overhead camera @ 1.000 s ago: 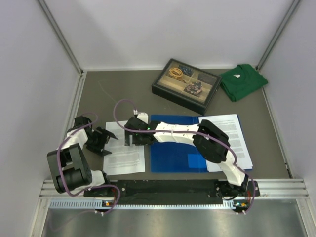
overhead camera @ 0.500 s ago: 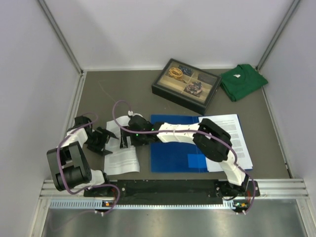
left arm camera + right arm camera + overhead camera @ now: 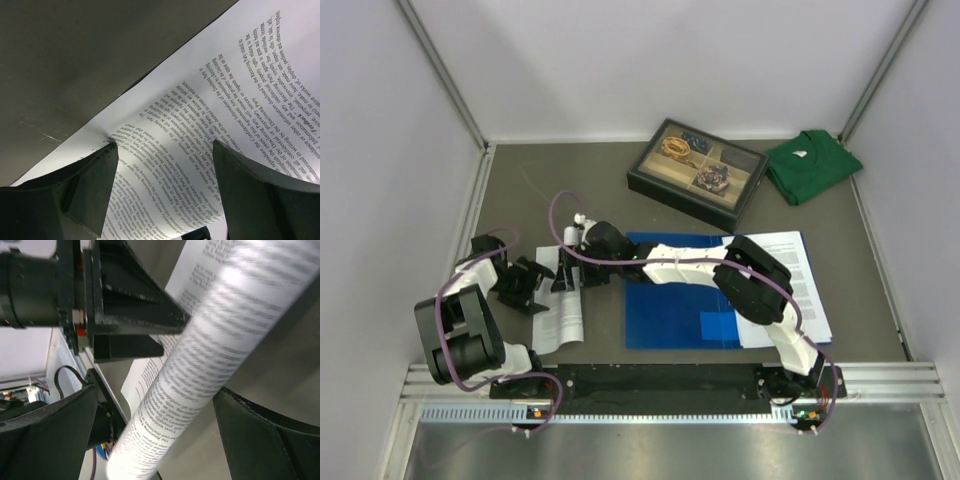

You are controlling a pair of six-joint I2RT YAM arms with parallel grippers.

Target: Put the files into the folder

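**Printed sheet point(image 3: 566, 320) bowed, both sides open**

My left pincer point(image 3: 164, 149) stands wide open, fingers straddling the sheet's edge where it arches up off the table point(image 3: 570, 190). My right pincer point(image 3: 155, 394) is spread too, with the curled paper between its fingers. I cannot tell whether they touch it. The blue folder point(image 3: 670, 310) lies open just right of the sheet, with other files point(image 3: 802, 285) on its right half.

Left arm point(image 3: 460, 335) and right arm point(image 3: 680, 268): white shells over black joints, looping purple cables point(image 3: 554, 225); the fingers point(image 3: 75, 190) are matte black wedges.
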